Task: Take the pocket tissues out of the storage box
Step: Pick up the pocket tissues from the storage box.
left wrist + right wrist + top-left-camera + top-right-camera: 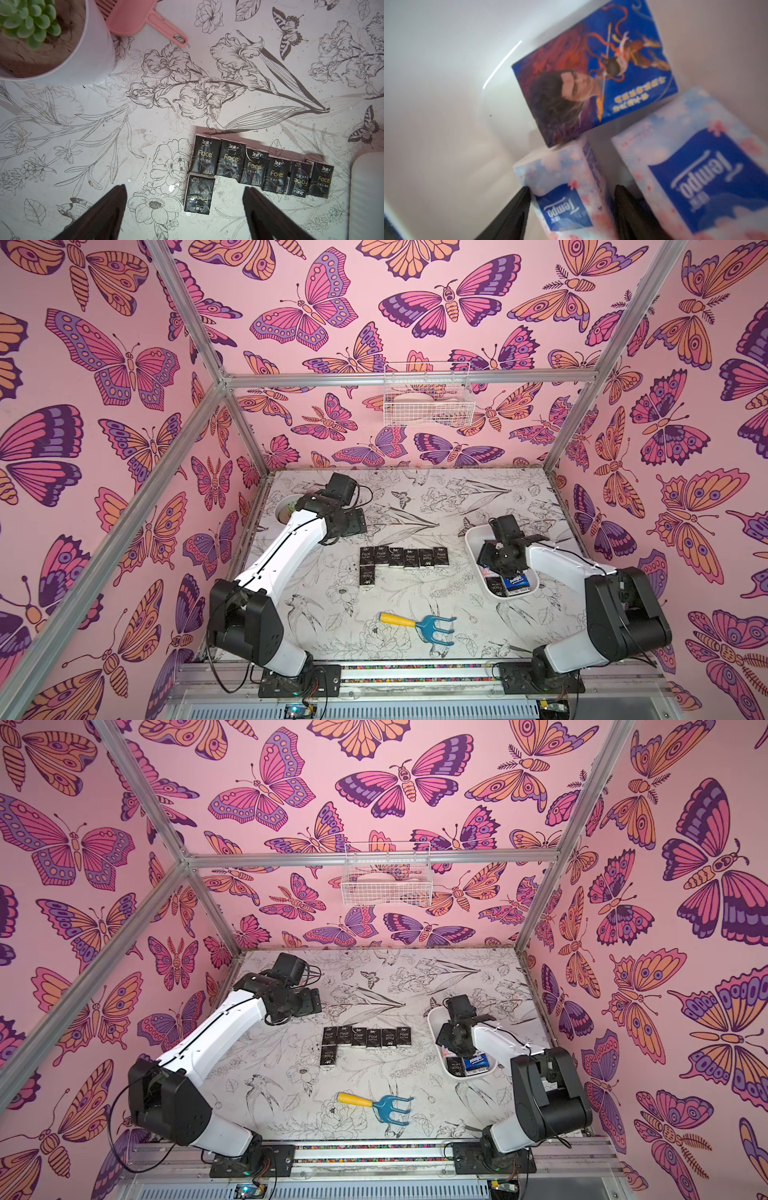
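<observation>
Several black "Face" pocket tissues (403,558) (368,1038) lie in a row on the table, with one more (199,194) just in front of the row's left end. My left gripper (185,187) (357,522) hovers open above them, holding nothing. The white storage box (471,535) (446,83) sits at the right. My right gripper (572,187) (505,572) reaches down into it, jaws open on either side of a white-blue Tempo packet (562,166). Beside it lie a second Tempo packet (695,166) and a blue illustrated packet (593,83). A top view also shows a black packet (495,585) in the box.
A white plant pot (83,62) with a succulent stands at the back left, with a pink scoop (135,18) beside it. A blue garden fork (419,626) with a yellow handle lies near the front. A white wire basket (428,400) hangs on the back wall.
</observation>
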